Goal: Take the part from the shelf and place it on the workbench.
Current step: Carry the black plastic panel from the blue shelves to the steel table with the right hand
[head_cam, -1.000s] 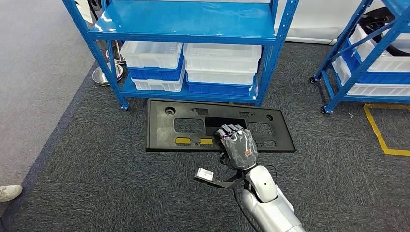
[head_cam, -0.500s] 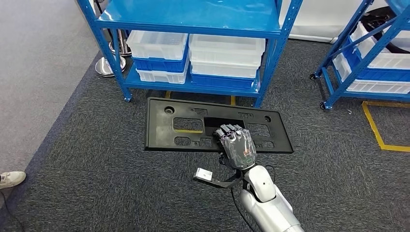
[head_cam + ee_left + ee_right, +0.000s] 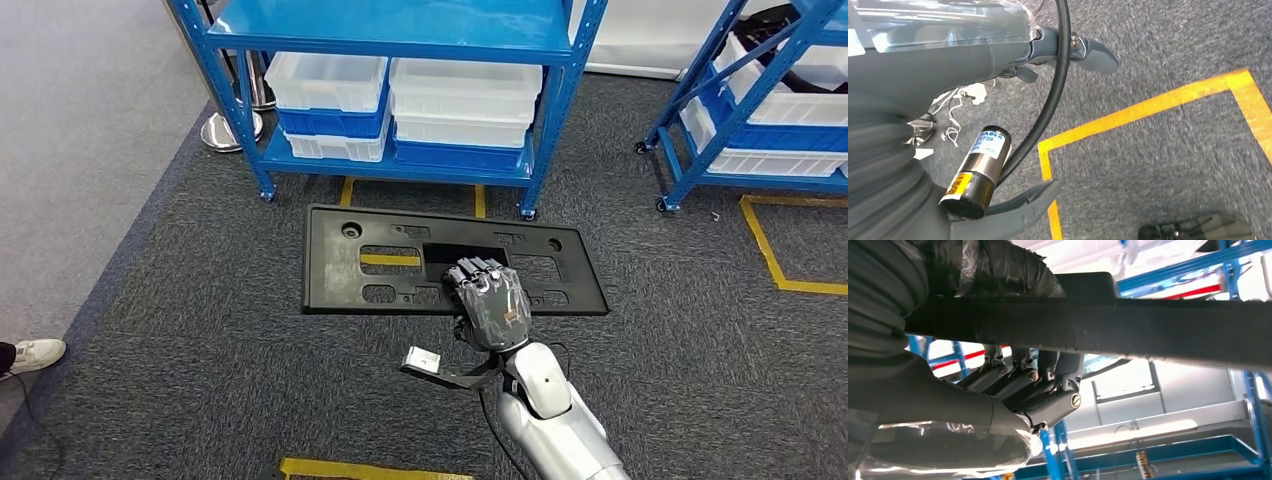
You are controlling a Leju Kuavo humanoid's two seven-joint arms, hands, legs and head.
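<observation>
- Right hand (image 3: 490,305) grips the part (image 3: 340,262), a long flat black panel with cut-outs, at the middle of its near edge. Panel rides level in front of the robot, above the carpet (image 3: 200,380), clear of the shelf (image 3: 400,25).
- Fingers (image 3: 478,270) hook over the edge into the central cut-out; right wrist view shows them curled (image 3: 1023,382) round the panel's rim, clenched on it.
- Why mid-edge: my read is balance. One hand on a long panel, so a centred hold keeps either end from dipping.
- Why held flat and forward: probably to keep it off the robot's body and the shelf posts (image 3: 545,130) while carrying.
- Left hand (image 3: 998,60) hangs low over the carpet, near a yellow floor line (image 3: 1148,105). Nothing visible in it; only bits of thumb and finger tip show, but the hand is fully open.
- Shelf's lower level holds white and blue bins (image 3: 400,110); a second shelf (image 3: 740,110) stands off to the right.
- A person's shoe (image 3: 35,352) at the carpet's left edge.
- No workbench seen here. Judgement: part is off the shelf and in carry; placing is not yet done.
</observation>
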